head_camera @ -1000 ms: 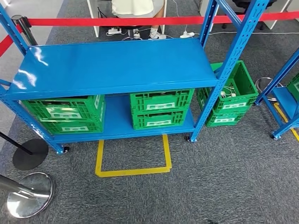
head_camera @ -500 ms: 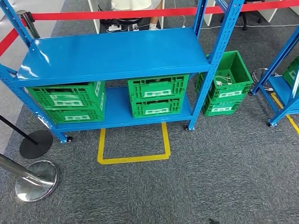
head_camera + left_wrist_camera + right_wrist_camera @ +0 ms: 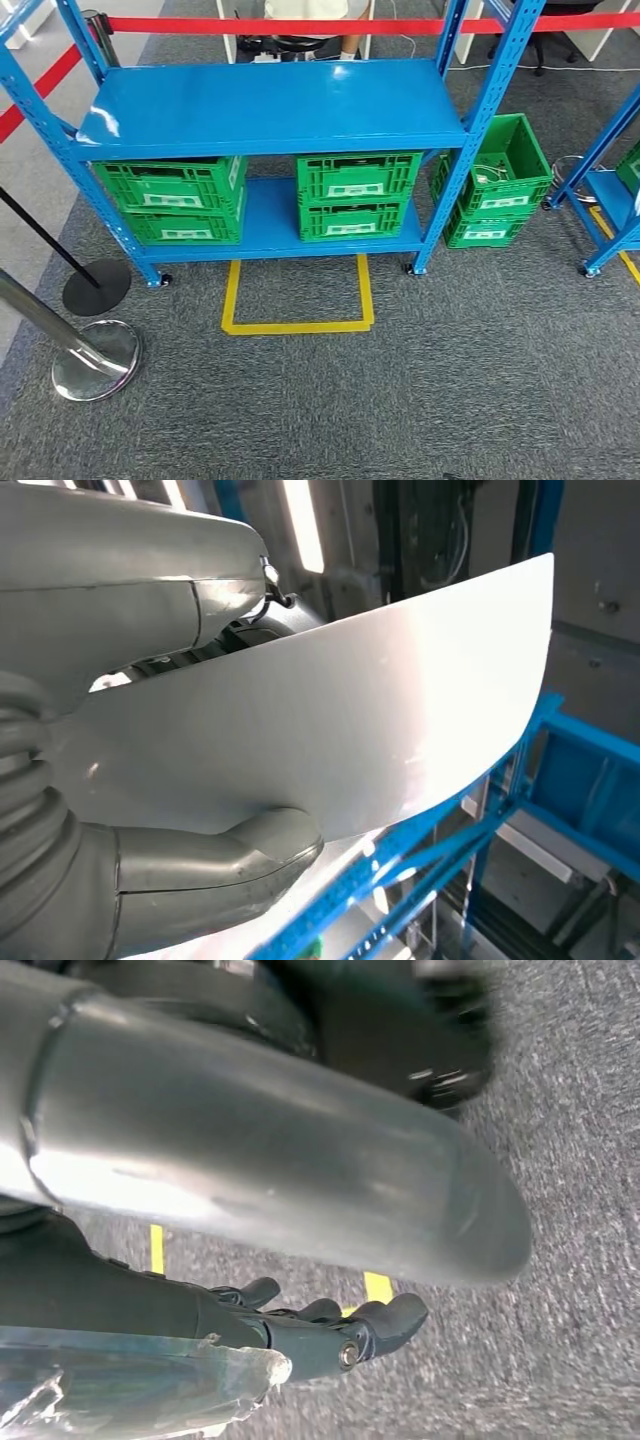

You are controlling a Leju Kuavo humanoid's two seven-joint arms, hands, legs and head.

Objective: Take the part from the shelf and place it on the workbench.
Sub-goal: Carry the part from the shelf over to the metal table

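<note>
Blue shelf (image 3: 264,105): facing us beyond yellow floor marking (image 3: 299,296).
Left hand (image 3: 151,810): gripping white part (image 3: 362,720).
Right hand (image 3: 317,1335): fingers curling, grasp unclear.
Advice: carrying part level, turning toward workbench.

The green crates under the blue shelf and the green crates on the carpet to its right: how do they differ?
The crates under the shelf sit on the rack's lower board, their insides hidden by the top board. The crates on the carpet stand outside the rack, turned at an angle, the top one open and showing white cables. Both are stacked green crates with white labels.
</note>
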